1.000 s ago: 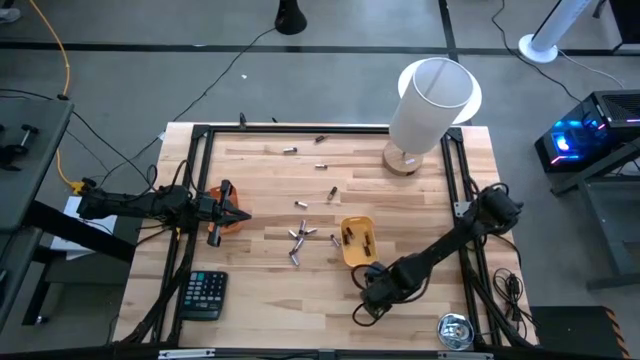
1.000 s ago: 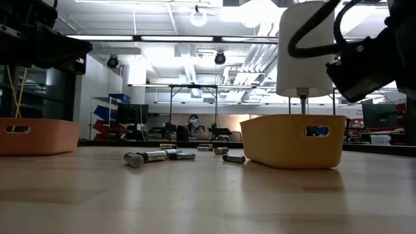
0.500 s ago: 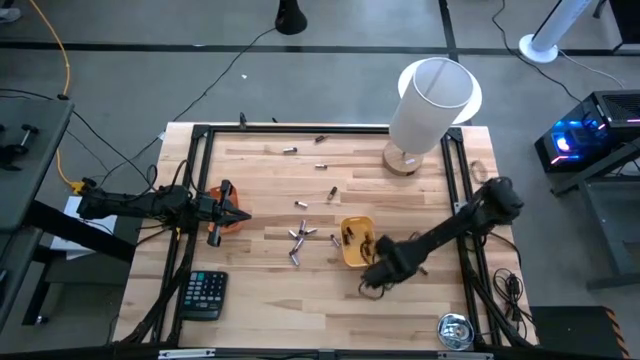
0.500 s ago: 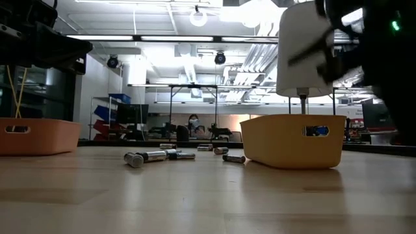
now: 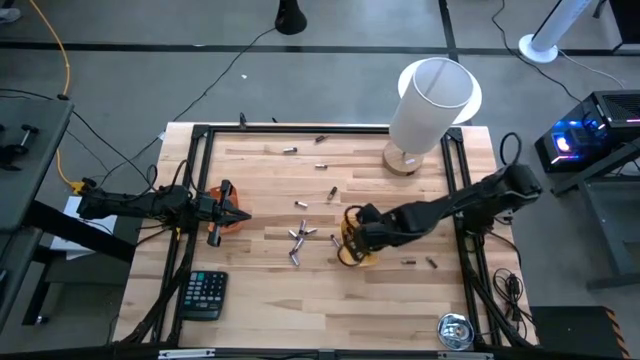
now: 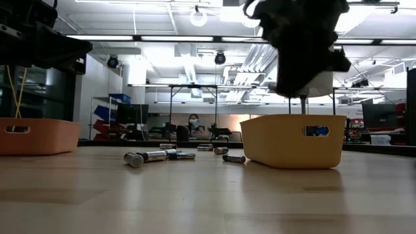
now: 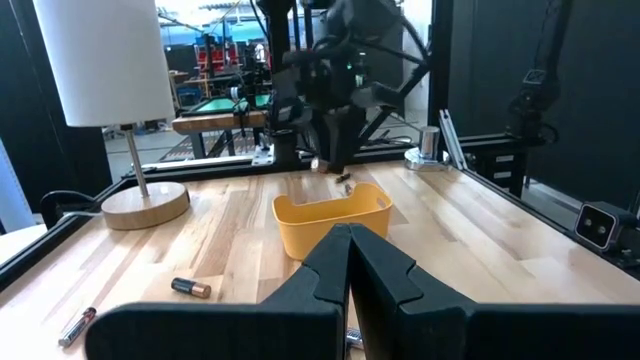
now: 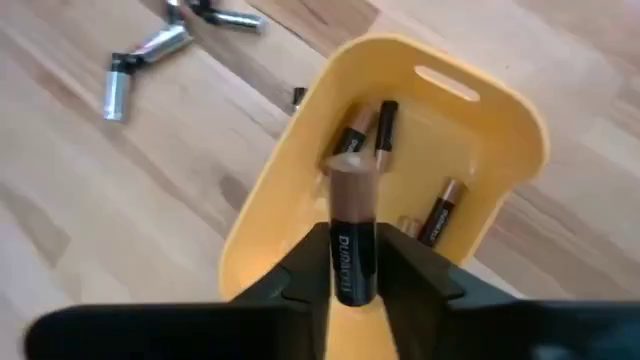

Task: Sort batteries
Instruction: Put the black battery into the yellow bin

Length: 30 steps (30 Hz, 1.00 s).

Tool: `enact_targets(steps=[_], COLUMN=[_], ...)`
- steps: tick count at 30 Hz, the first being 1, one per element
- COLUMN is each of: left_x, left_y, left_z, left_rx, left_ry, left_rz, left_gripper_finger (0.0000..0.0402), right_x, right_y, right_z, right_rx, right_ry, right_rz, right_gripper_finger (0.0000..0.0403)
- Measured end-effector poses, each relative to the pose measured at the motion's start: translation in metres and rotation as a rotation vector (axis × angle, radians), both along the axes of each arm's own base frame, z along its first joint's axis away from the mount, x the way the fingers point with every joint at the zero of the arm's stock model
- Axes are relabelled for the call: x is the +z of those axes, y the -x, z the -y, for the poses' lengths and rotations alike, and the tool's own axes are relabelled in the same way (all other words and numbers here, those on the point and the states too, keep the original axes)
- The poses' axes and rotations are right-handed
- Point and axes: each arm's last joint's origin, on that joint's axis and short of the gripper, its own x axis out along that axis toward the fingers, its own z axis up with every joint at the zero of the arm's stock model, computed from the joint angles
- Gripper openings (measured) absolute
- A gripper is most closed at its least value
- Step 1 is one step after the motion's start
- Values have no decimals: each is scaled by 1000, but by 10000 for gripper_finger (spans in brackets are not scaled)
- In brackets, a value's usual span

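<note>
- The right gripper (image 8: 350,268) hangs over the yellow tray (image 8: 500,130), pinching one battery (image 8: 352,235) between its fingers.
- Several batteries lie inside that tray; loose batteries (image 5: 299,240) lie on the table (image 5: 260,290).
- The left gripper (image 7: 348,262) waits above the orange tray (image 6: 36,135), fingers pressed together.

Right fingers (image 8: 352,262) pinch a battery (image 8: 352,232) over the tray (image 8: 497,120) holding batteries (image 8: 441,211)

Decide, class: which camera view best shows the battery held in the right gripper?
The right wrist view: the battery, dark with a copper end, stands clamped in the right gripper above the yellow tray. In the high view the arm hides it. In the low and left wrist views the gripper is too blurred to tell.
</note>
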Motion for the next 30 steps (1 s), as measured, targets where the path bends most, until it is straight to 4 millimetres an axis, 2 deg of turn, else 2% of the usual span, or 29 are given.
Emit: enact_targets(steps=[4, 8, 13, 15, 18, 22, 30], left_x=[0, 0, 0, 0, 0, 0, 0], left_y=[0, 0, 0, 0, 0, 0, 0], left_z=[0, 0, 0, 0, 0, 0, 0], left_rx=[0, 1, 0, 1, 0, 0, 0], left_ry=[0, 0, 0, 0, 0, 0, 0], left_rz=[0, 1, 1, 0, 0, 0, 1], left_gripper_finger=[0, 0, 0, 0, 0, 0, 0], right_x=[-5, 4, 21, 20, 0, -33, -79], right_y=[-3, 3, 40, 55, 69, 77, 95], right_z=[9, 14, 5, 0, -3, 2, 33], right_rx=[-16, 64, 132, 186, 317, 445, 399], right_ry=[-34, -65, -65, -71, -82, -105, -94], right_rz=[-35, -54, -214, -311, -428, -437, -489], right_gripper_finger=[139, 181, 190, 188, 184, 183, 183])
